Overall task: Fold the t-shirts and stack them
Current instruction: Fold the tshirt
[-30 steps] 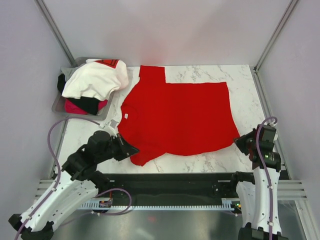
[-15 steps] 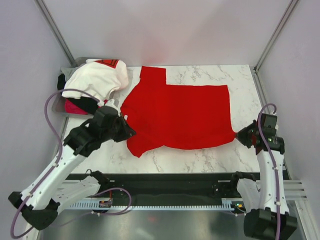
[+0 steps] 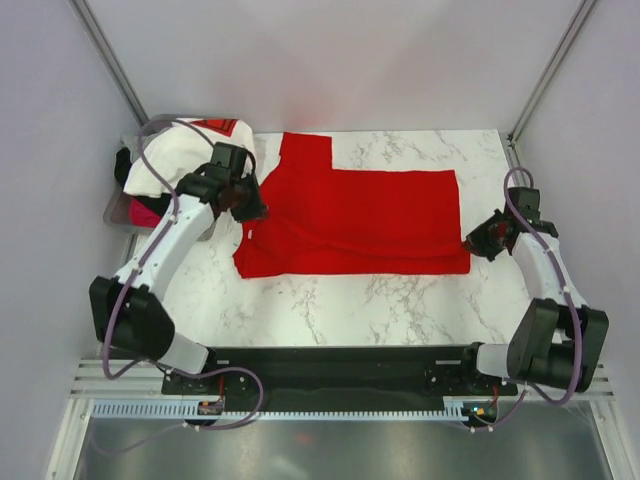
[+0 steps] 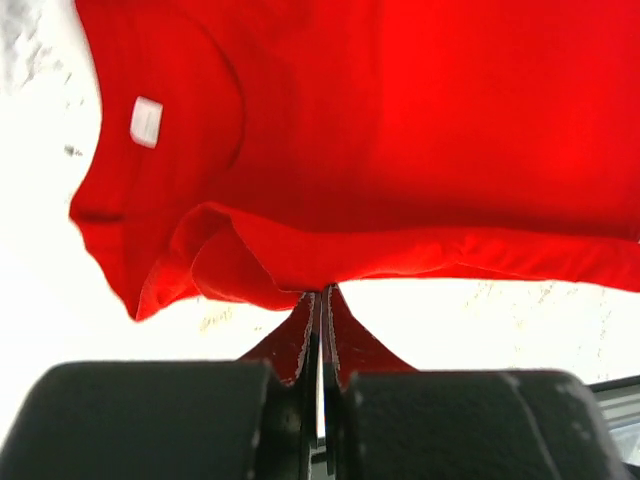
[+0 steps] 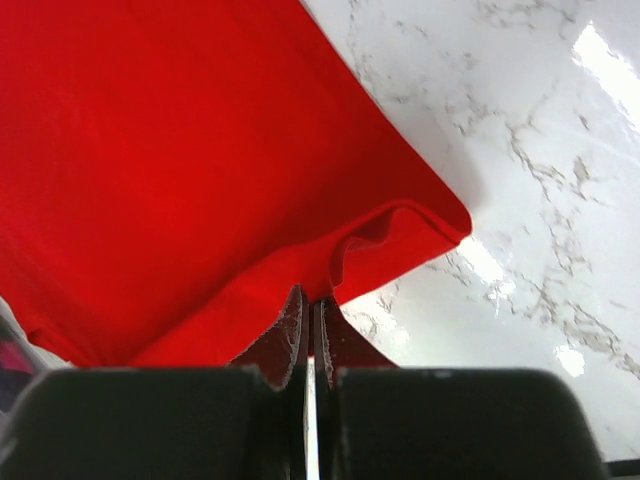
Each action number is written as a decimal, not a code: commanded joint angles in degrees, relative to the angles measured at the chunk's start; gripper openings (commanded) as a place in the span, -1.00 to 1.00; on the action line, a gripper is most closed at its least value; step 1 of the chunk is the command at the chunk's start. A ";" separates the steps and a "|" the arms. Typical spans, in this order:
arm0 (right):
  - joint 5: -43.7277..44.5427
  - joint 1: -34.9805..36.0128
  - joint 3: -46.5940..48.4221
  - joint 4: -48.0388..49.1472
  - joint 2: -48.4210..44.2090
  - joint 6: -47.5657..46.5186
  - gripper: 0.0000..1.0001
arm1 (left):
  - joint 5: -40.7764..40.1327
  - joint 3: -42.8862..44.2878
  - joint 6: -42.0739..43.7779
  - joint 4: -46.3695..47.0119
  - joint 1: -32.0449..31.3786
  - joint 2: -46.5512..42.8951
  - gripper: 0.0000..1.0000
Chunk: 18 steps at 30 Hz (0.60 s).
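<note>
Across the marble table [image 3: 400,300], hauled the near half of the red t-shirt [image 3: 360,220] away from the near edge within the last second and doubled it over the middle. Left a narrower red band, with one sleeve jutting toward the far side. Clamped both ends: left gripper [image 3: 248,210] pinched tight on the collar-side edge, right gripper [image 3: 472,240] pinched tight on the hem corner, with cloth bunched between the fingers in both wrist views. Judged the first lengthwise fold nearly laid, with lowering and letting go probably next. Left the white t-shirt [image 3: 190,160], black t-shirt [image 3: 122,165] and pink t-shirt [image 3: 145,212] heaped in the grey tray [image 3: 115,212], far left.
</note>
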 commanded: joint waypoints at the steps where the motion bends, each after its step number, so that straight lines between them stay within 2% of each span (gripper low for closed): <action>1: -2.27 0.82 4.73 5.02 6.44 -2.66 -1.00 | 4.02 6.08 6.80 2.71 1.56 6.95 -0.96; 6: -0.97 1.96 8.95 7.13 17.33 -2.49 -1.00 | 5.42 12.04 8.12 2.53 3.58 17.50 -0.96; 7: -0.61 1.96 11.66 7.22 19.10 -2.66 -0.94 | 5.86 12.85 8.12 2.36 4.72 21.00 -0.94; 8: -0.78 1.96 13.17 7.13 20.94 -3.53 -0.78 | 6.30 13.98 8.21 2.09 5.42 22.68 -0.76; 9: -1.39 1.87 14.75 6.78 24.09 -4.33 -0.12 | 8.39 15.82 8.29 1.83 6.13 23.92 -0.33; 10: -3.75 1.78 17.55 5.74 25.34 -5.20 0.08 | 9.29 16.10 8.21 1.83 7.61 24.80 0.34; 11: -4.47 1.61 18.44 5.03 25.96 -5.82 0.30 | 9.82 16.11 8.21 1.83 8.15 24.20 0.64; 12: -5.00 1.35 18.63 4.85 25.10 -6.79 0.80 | 9.56 15.24 8.47 1.83 8.50 22.89 0.99; 13: -5.26 0.91 17.50 4.93 23.79 -7.14 0.96 | 8.69 14.36 8.82 2.09 8.51 19.57 0.99; 16: -5.70 -0.41 11.63 6.07 17.55 -7.59 0.96 | 6.31 8.04 8.04 2.79 8.51 13.14 0.99; 18: -5.18 -0.94 7.75 6.51 13.24 -6.89 0.95 | 5.26 0.75 7.24 4.72 8.51 6.46 0.99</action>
